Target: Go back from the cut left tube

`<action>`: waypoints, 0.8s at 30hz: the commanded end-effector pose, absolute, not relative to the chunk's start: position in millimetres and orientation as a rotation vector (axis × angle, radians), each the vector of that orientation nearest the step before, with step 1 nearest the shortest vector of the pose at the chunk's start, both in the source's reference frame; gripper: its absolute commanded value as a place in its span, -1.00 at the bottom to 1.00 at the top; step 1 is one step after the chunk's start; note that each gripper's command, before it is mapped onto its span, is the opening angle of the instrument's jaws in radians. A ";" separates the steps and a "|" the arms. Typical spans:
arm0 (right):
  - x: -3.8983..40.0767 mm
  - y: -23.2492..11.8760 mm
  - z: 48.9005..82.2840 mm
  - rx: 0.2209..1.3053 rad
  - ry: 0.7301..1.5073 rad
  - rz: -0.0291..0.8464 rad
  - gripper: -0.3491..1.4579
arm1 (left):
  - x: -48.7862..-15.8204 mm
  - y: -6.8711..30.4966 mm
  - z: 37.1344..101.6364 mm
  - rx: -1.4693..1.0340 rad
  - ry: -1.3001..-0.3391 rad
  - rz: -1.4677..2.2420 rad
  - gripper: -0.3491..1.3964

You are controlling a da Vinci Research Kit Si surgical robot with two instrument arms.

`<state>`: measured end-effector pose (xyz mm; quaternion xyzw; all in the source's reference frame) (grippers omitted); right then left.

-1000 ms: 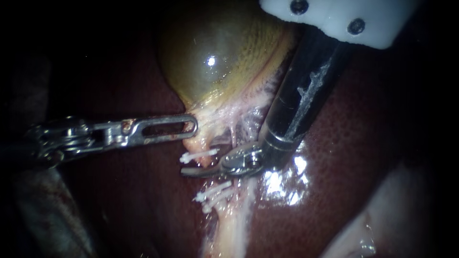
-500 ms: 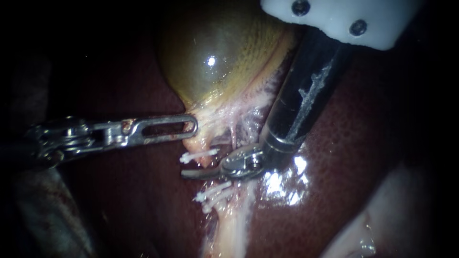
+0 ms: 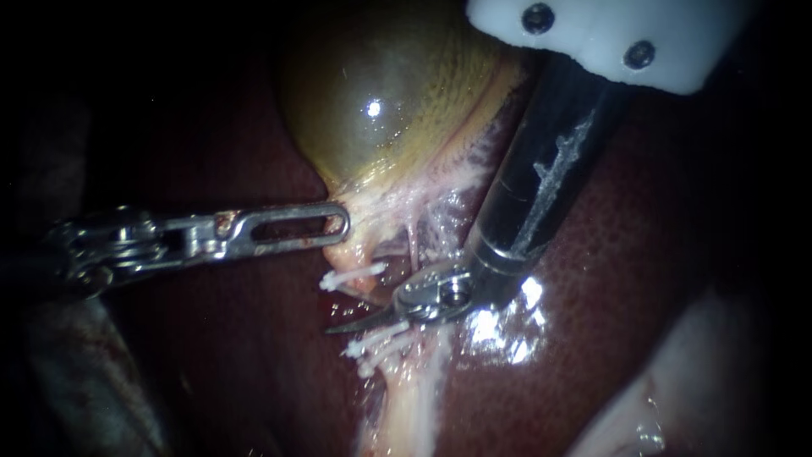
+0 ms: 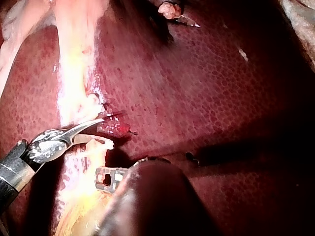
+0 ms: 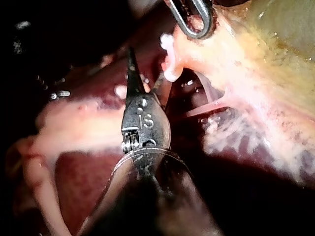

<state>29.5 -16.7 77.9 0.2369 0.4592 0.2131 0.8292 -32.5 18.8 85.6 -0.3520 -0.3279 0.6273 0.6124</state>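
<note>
– Presently, where does the cut left tube [image 3: 396, 360] stand?

– Divided, low in the endoscope view, beneath the gallbladder [image 3: 381, 110]. The upper clip [image 3: 351, 277], white, sits on the stump nearer the gallbladder. The lower clips [image 3: 376, 340], a white cluster, sit on the other stump. A gap lies open between the two.

– Right instrument [image 3: 342, 327]?

– Shaft enters from the upper right. Its hand is a pair of curved blades, spread apart with two separate tips, with nothing held. The blades lie in the gap between the upper clip and the lower clips, over the liver [image 3: 609, 254]. Whether they touch the lower clips I cannot tell.

– Left instrument [image 3: 338, 224]?

– Shaft enters from the left. Its hand, with slotted jaws, is closed on pale tissue at the neck of the gallbladder, just above the upper clip and apart from the blades.
</note>
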 end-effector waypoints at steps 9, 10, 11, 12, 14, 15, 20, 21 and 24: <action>27.7 -16.7 76.5 0.492 0.991 0.454 0.62 | -32.5 18.9 85.6 -0.812 -0.756 1.447 -1.00; 27.2 -16.6 76.1 0.480 0.991 0.460 0.64 | -32.5 18.9 85.6 -0.812 -0.757 1.447 -1.00; 26.7 -16.4 75.8 0.471 0.990 0.465 0.66 | -32.5 18.9 85.6 -0.812 -0.757 1.447 -1.00; 26.3 -16.3 75.5 0.464 0.992 0.470 0.67 | -32.5 18.9 85.6 -0.812 -0.757 1.447 -1.00; 25.2 -16.1 74.7 0.455 0.999 0.483 0.69 | -32.5 18.9 85.6 -0.812 -0.757 1.447 -1.00; 24.7 -16.0 74.3 0.446 1.004 0.489 0.69 | -32.5 18.9 85.6 -0.812 -0.757 1.447 -1.00; 21.9 -15.6 72.1 0.403 1.021 0.484 0.71 | -32.5 18.9 85.7 -0.812 -0.757 1.447 -1.00; 21.2 -15.5 71.6 0.391 1.026 0.486 0.71 | -32.5 18.9 85.7 -0.812 -0.757 1.447 -1.00; 19.8 -15.2 70.6 0.367 1.034 0.488 0.71 | -32.5 18.9 85.7 -0.812 -0.757 1.447 -1.00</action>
